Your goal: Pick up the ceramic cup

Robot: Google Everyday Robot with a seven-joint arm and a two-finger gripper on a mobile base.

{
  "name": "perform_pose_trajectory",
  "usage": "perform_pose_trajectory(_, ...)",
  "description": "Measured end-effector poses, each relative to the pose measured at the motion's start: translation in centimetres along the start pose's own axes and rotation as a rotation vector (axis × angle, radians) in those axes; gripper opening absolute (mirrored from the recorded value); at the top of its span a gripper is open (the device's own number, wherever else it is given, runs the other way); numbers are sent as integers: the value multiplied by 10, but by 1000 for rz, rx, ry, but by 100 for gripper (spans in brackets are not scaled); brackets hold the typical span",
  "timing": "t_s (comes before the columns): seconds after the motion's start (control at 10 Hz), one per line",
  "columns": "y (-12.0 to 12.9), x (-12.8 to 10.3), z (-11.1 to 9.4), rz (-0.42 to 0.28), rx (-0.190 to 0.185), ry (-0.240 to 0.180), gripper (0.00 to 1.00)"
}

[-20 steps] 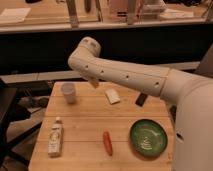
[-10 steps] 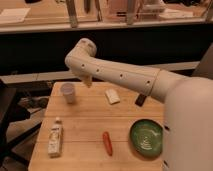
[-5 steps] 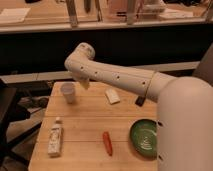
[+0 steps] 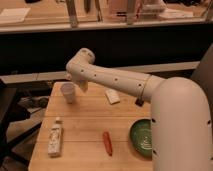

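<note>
Ceramic cup (image 4: pixel 68 92) is stood on counter (image 4: pixel 85 125). Empty gripper hangs just right of cup; white block (image 4: pixel 112 96) is laid farther right.

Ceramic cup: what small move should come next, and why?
Probably shift the gripper sideways until it is over the ceramic cup. The gripper hangs under the arm's bend, mostly hidden, beside the cup's rim rather than above it. The cup stands upright near the far corner of the wooden table.

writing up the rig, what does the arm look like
Smooth off-white arm with a row of dark dots and a dark ring before the bulky rounded segment. No cables visible. The gripper peeks out under its end, beside the cup.
</note>
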Motion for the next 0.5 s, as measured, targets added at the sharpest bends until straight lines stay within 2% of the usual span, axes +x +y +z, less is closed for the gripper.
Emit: perform_pose_trajectory(0.5, -5, 0, 23, -38, 19, -40, 80)
